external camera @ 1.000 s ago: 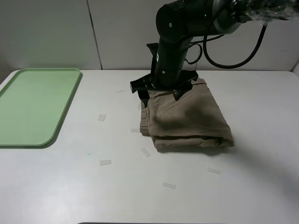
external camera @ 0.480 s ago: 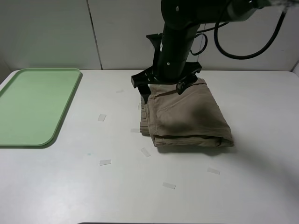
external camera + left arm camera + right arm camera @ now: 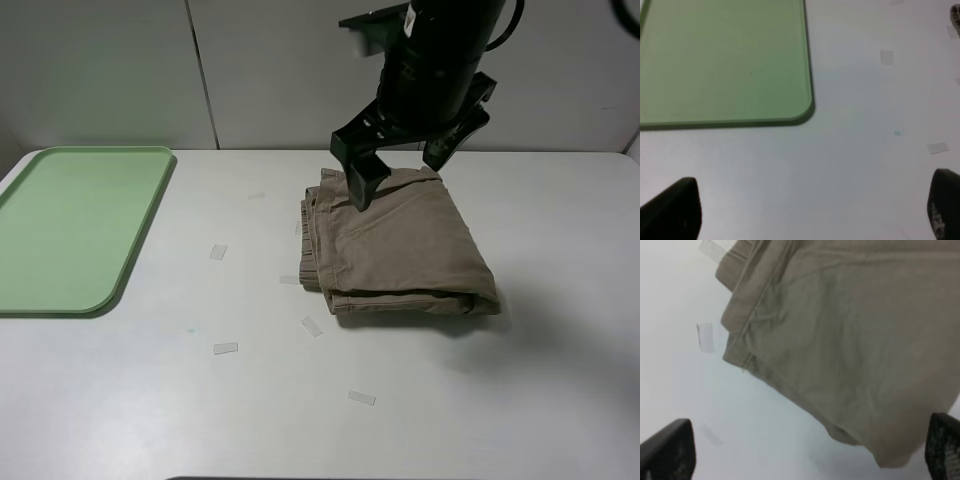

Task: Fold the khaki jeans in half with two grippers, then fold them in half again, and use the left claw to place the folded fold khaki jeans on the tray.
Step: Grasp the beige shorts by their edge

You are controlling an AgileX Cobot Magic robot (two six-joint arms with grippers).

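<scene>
A white counter [image 3: 150, 400] is carrying the khaki jeans [image 3: 400, 255], lying twice-folded just under the right gripper [image 3: 400, 168], which is hovering spread and empty. The left gripper [image 3: 807, 215], also spread, is hanging beside the tray [image 3: 725, 60], well apart from them. Folding seems finished; the left gripper now needs to pinch the bundle. No writing is showing legibly.

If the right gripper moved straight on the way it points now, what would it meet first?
Most likely the khaki jeans: the right gripper hangs open over their near edge, and its wrist view shows cloth across most of the gap ahead. Depth is unclear.
</scene>
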